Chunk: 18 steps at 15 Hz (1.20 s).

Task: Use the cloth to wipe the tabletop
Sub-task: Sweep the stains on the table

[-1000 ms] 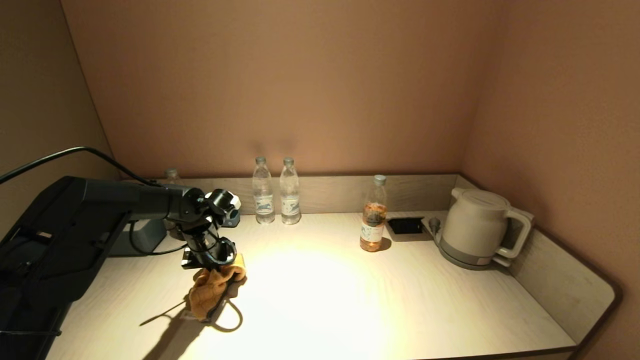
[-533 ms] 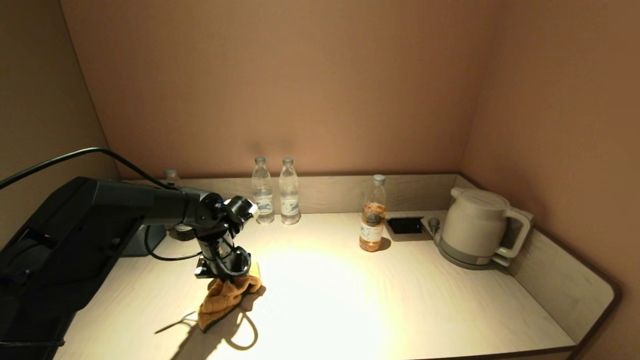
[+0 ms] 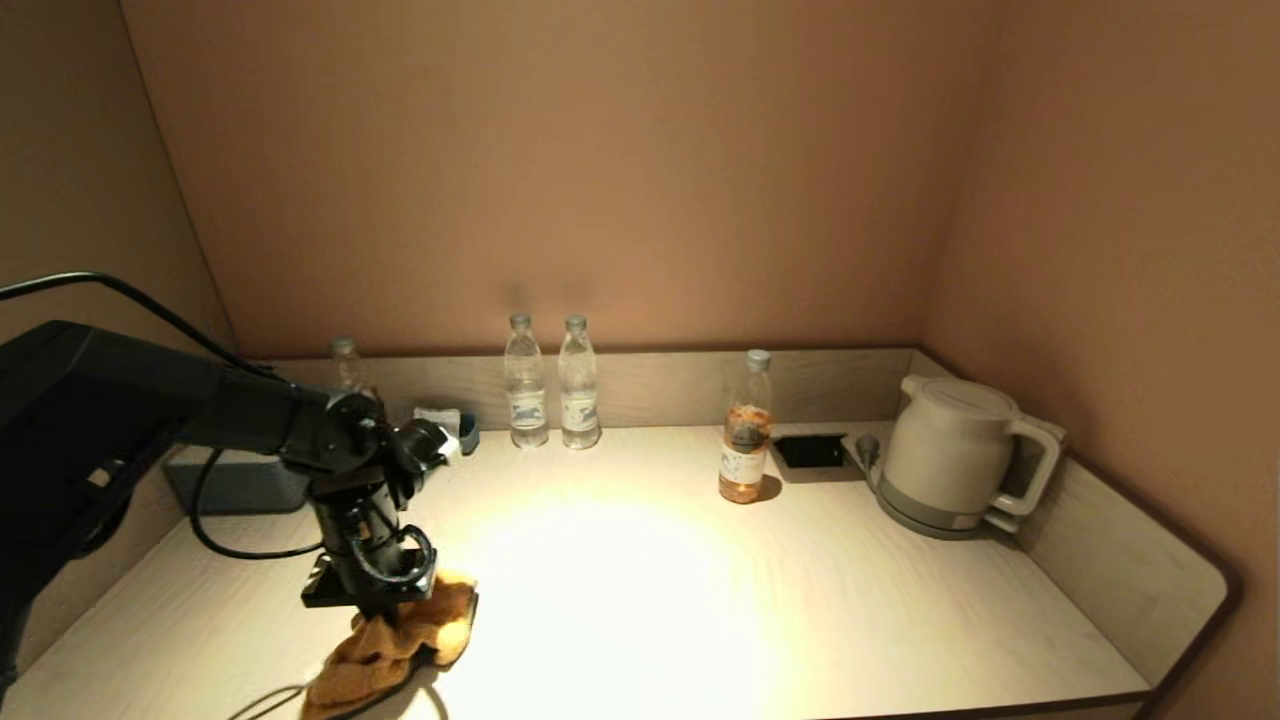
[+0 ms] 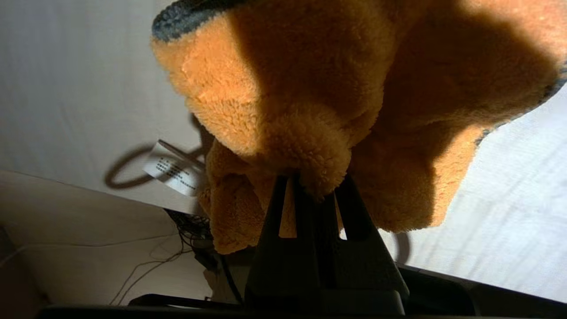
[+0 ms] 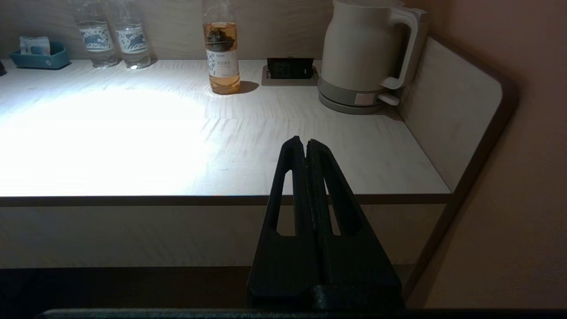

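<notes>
Orange fleece cloth (image 3: 395, 645), dark-edged and bunched, lies on the pale wood-grain tabletop (image 3: 700, 600) at about 8 o'clock, close to the front edge. Left tool (image 4: 310, 188) is clamped together on a fold of it, pressing it down from above. A white care label (image 4: 172, 170) sticks out from the cloth on the tabletop. Right tool (image 5: 305, 146) is closed on nothing, held off the front edge near 5 o'clock, idle.

Risks, as judged:
- Cloth end sits at the tabletop's front edge; a stroke further toward 6 o'clock could drag it over the lip and leave only the tool scraping wood.
- Grip takes a small fold only; the plush pile may slip free under sideways load.
- A black cable (image 3: 240, 545) loops beside the left arm and could snag.
- Strokes toward 12 o'clock approach two clear plastic bottles (image 3: 550, 385); toward 1 o'clock stands a bottle (image 3: 745, 430) of amber liquid. All are tall, narrow and easily toppled.
- Smooth cream kettle (image 3: 955, 455) at 2 o'clock is well apart, low concern.
</notes>
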Available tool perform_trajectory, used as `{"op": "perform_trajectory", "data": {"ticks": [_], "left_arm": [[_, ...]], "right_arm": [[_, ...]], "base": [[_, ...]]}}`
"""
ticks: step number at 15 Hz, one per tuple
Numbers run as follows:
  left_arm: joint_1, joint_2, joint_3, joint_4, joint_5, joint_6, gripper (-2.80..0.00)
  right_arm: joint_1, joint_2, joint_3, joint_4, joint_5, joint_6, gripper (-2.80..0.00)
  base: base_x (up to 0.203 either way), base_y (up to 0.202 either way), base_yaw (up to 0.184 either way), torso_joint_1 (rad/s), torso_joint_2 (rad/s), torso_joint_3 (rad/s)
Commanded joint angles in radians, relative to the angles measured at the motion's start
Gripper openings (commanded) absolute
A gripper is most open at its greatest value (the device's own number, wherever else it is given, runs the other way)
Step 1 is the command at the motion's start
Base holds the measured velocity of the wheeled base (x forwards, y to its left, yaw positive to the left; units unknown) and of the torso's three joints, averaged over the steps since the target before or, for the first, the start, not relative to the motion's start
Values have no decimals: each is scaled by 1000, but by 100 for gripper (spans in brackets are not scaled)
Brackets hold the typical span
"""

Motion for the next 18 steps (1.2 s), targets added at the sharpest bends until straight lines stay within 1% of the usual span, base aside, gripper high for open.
{"op": "perform_trajectory", "data": {"ticks": [1,2,4,6,8,9,10,12,13,16,18], "left_arm": [[64,-31,20,0,10,0,-280],[103,-27,13,-2,17,2,-280],[143,33,-66,-4,52,6,-280],[157,112,-192,-2,96,2,-280],[160,163,-282,7,112,0,-280],[156,187,-352,9,114,3,-280],[138,207,-396,3,119,15,-280],[101,214,-403,-15,124,36,-280],[68,217,-402,-16,123,36,-280],[21,211,-402,-16,113,32,-280],[-44,189,-401,-11,109,31,-280]], "right_arm": [[0,1,0,-1,1,0,-280],[0,1,0,-1,1,0,-280],[0,1,0,-1,1,0,-280],[0,1,0,-1,1,0,-280],[0,1,0,-1,1,0,-280],[0,1,0,-1,1,0,-280],[0,1,0,-1,1,0,-280],[0,1,0,-1,1,0,-280],[0,1,0,-1,1,0,-280],[0,1,0,-1,1,0,-280],[0,1,0,-1,1,0,-280]], "base": [[0,0,0,0,0,0],[0,0,0,0,0,0],[0,0,0,0,0,0],[0,0,0,0,0,0],[0,0,0,0,0,0],[0,0,0,0,0,0],[0,0,0,0,0,0],[0,0,0,0,0,0],[0,0,0,0,0,0],[0,0,0,0,0,0],[0,0,0,0,0,0]]}}
